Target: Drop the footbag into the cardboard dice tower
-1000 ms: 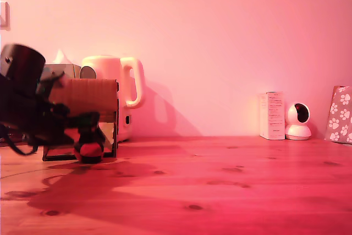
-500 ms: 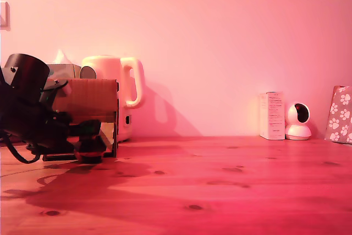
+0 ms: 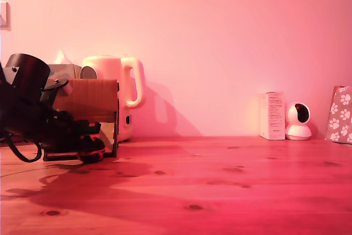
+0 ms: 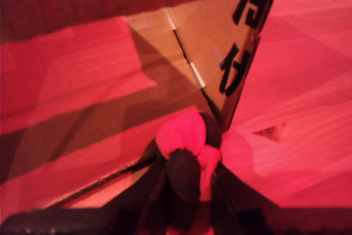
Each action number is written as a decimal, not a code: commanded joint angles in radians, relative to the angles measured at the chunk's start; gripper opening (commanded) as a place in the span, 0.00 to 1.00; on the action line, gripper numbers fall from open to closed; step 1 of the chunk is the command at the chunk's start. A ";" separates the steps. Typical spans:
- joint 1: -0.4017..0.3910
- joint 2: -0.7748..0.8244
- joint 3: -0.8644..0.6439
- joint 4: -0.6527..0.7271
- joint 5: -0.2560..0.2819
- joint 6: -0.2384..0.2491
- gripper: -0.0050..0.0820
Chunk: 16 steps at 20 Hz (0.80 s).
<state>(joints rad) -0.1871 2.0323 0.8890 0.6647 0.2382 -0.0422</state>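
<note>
**Footbag held low at the mouth of the cardboard tower**

A dark gripper is clasping the footbag just above the wooden table, at the lower front corner of the cardboard dice tower, toward the exterior view's left. In the wrist view the footbag is showing red and black panels pinched between the black fingers, sitting right by the tower's front opening, where a sloped inner ramp is running down beside a side wall printed with black characters. The ball is looking roughly round, so no long axis or heading can be told. The tower is standing upright, its solid upper band facing forward. A pale kettle is standing just behind it. Well apart, at the exterior view's right, a white box and a small white camera are lining the wall
</note>
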 commanded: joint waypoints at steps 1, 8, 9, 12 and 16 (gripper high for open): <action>-0.006 -0.032 -0.017 -0.071 0.019 0.005 0.15; -0.006 -0.243 -0.017 -0.382 0.035 0.004 0.15; -0.006 -0.279 -0.017 -0.425 0.035 -0.005 0.15; -0.006 -0.381 -0.017 -0.540 0.043 -0.014 0.15; -0.006 -0.517 -0.017 -0.607 0.042 -0.014 0.15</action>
<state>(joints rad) -0.1902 1.5406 0.8867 0.0532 0.2787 -0.0509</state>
